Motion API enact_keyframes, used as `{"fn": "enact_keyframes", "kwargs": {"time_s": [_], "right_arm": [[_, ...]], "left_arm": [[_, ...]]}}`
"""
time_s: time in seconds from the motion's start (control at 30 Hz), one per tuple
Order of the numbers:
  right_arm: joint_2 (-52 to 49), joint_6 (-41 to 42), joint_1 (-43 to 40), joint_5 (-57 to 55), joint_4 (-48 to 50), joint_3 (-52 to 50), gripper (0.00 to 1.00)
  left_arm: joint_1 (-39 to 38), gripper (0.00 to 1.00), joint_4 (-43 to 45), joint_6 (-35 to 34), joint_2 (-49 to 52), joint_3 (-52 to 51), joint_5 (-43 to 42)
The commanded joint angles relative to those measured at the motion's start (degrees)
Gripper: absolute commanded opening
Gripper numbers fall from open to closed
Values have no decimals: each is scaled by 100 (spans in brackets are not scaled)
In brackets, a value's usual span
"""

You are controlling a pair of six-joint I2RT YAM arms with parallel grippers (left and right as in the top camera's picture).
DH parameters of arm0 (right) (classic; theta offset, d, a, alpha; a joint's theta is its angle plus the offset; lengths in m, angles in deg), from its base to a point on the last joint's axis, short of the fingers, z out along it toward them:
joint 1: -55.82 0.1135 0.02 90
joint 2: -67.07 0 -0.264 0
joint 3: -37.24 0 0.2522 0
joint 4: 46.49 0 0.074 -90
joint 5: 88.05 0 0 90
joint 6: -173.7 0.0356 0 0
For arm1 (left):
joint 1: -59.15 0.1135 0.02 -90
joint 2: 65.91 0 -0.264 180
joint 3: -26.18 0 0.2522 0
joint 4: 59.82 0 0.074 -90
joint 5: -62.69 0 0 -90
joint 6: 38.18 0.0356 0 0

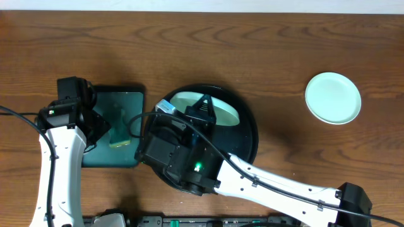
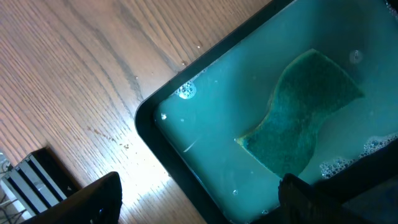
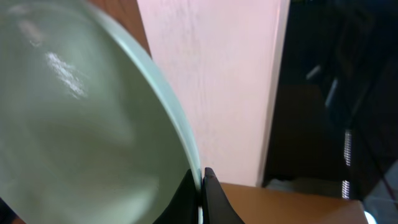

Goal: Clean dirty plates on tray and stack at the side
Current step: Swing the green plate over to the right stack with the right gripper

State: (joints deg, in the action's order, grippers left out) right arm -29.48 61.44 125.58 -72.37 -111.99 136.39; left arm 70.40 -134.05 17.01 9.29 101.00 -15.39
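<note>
My right gripper [image 1: 203,106] is shut on the rim of a mint green plate [image 1: 228,115] and holds it tilted on edge over the round black tray [image 1: 253,135]. In the right wrist view the plate [image 3: 81,124] fills the left side, with its rim pinched between the fingers [image 3: 200,186]; the face I see shows no smear. Another mint green plate [image 1: 333,96] lies on the table at the right. My left gripper [image 1: 100,125] is open and empty over the left edge of the small green tray, its fingers [image 2: 205,205] apart.
The rectangular dark-green tray [image 1: 136,101] left of the black tray holds soapy water and a green sponge [image 1: 120,128]. In the left wrist view the sponge [image 2: 305,115] lies in the tray [image 2: 149,118]. The right arm crosses the table's front.
</note>
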Motion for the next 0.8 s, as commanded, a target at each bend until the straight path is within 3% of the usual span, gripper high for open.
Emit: {"fn": "enact_keyframes", "kwargs": {"time_s": [0.0,0.07,0.2,0.27,0.4,0.5,0.77], "right_arm": [[61,339,293,-400,57,109,1],[59,229,116,732,192,109,1],[109,737,264,-28,-72,114,1],[107,686,140,984,28,114,1],[173,1635,149,914,-490,133,1],[177,1945,-131,2312,-669,133,1],[190,4371,-1268,5036,-634,-251,1]], "left_arm": [[31,81,-39,-92,-50,-7,9],[31,81,-7,-111,-50,-7,7],[31,81,-39,-105,-50,-9,-96],[31,81,-39,-107,-50,-7,-98],[31,81,-35,-105,-50,-9,-96],[31,81,-13,-107,-50,-7,-96],[31,81,-13,-107,-50,-9,-96]]}}
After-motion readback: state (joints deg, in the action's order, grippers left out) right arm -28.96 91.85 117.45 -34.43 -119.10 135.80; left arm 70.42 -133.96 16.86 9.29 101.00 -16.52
